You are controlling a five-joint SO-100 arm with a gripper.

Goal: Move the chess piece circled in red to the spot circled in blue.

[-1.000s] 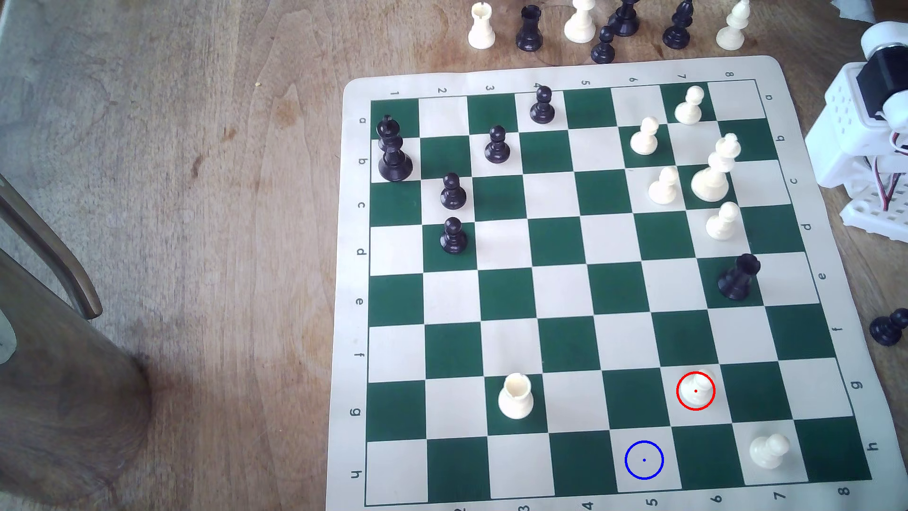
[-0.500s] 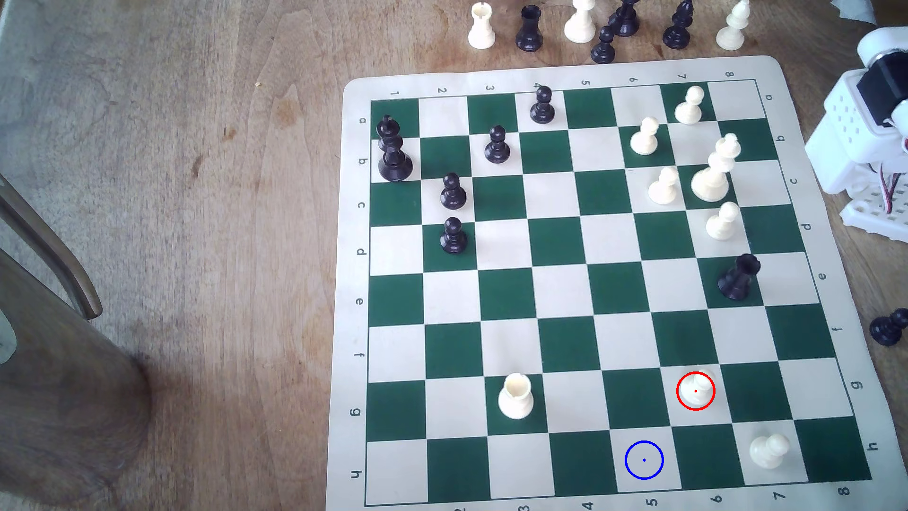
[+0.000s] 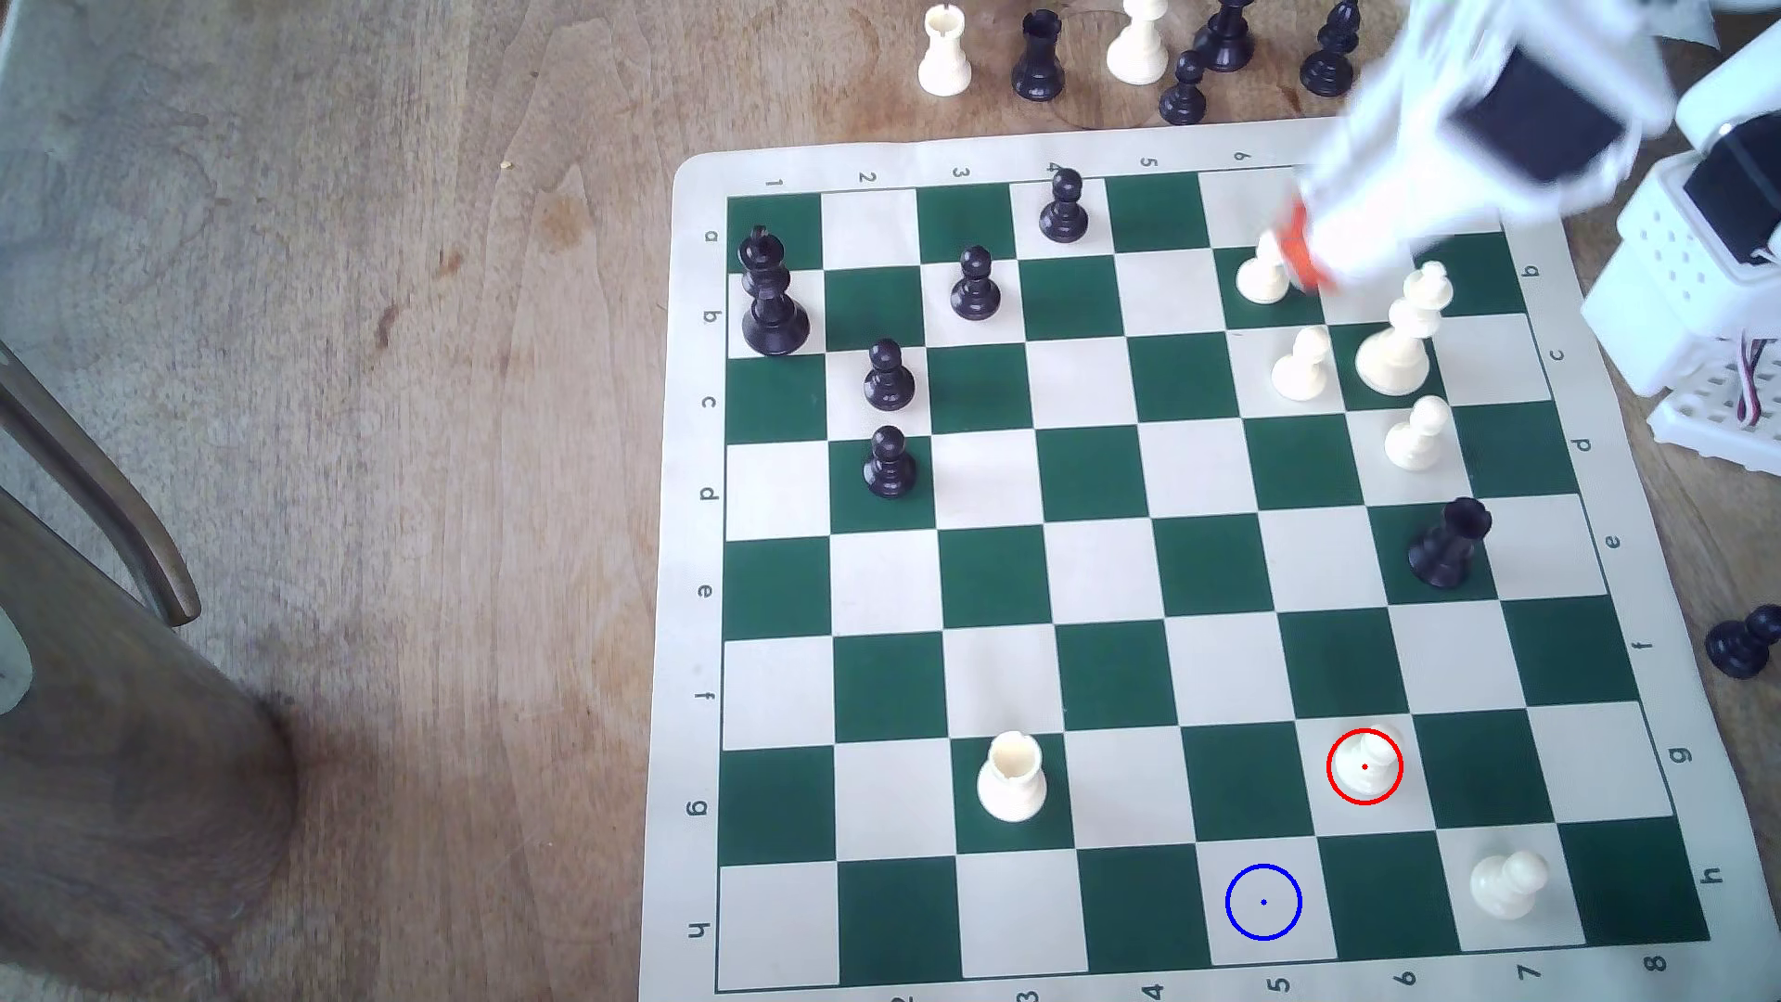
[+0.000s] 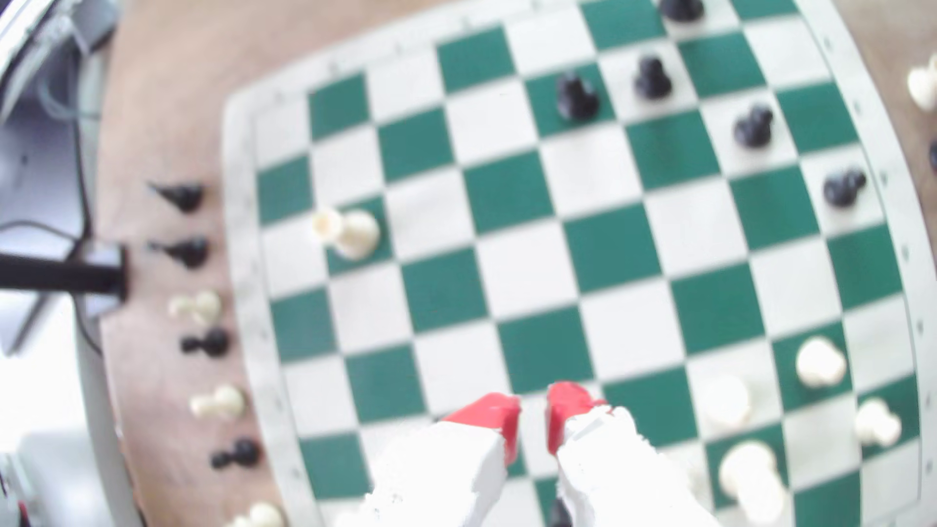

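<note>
— Wooden surface is seen in the exterior view, with the chessboard laid toward its right side. What can be judged of progress?

— Nothing has been moved yet. The chess piece circled in red is found upright on its cream square, near the board's lower right corner in this view, and the spot circled in blue lies bare, diagonally next to it at the board's lower edge. Approach, grasp, carry and release are all judged to be left.

— And compared with half a second ago?

— The arm had been folded beside the board's upper right corner; now it is swung out, blurred, over that corner, and the tool is seen by a white pawn, well apart from the ringed piece.

— What is shown in the wrist view?

— The tool is seen above the board with a narrow gap between its red fingertips, and nothing is held.
</note>
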